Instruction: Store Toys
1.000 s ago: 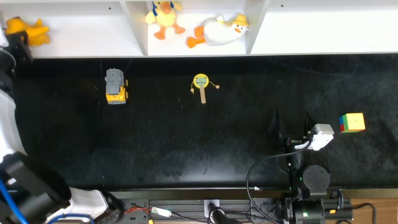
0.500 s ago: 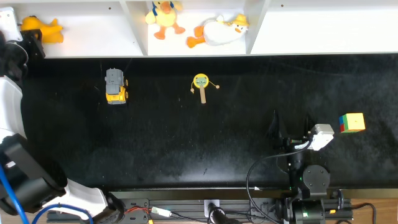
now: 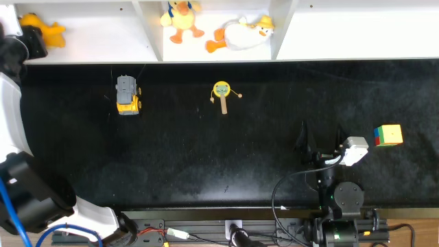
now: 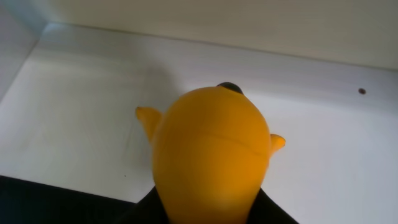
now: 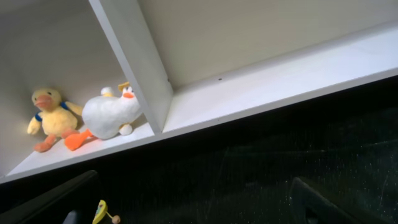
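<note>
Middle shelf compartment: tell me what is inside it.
A yellow plush duck and a white plush goose are side by side inside. Whatever is behind them is hidden.

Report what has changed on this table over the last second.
The left arm swung rightward, and the orange toy at its tip shifted rightward with it inside the left shelf compartment. The toy truck, rattle drum, colour cube, yellow plush duck, white plush bird and the open right pincer stayed put.
</note>
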